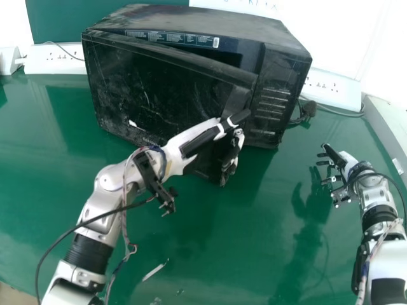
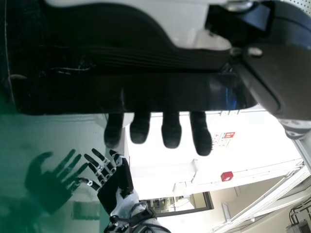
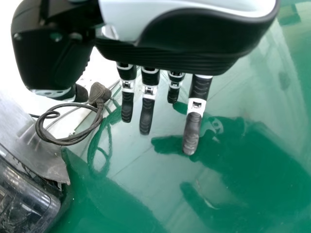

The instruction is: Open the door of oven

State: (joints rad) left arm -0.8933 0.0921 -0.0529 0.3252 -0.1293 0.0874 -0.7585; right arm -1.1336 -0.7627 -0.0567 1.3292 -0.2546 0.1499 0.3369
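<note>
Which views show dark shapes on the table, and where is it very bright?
Head view: dark hand-like shape on the table, beside the right hand; wall nearly white. Left wrist view: another hand-like shape. Right wrist view: dark patches, pale sheen.

Count, by kind. Ovens: 1. Oven doors: 1. Tables, green: 1. Robot hands: 2, one left hand, one right hand. White power strips with sockets showing: 2, one on the left, one on the right in head view. Black plugs: 1. White boxes at head view's left edge: 1, type unclear.
</note>
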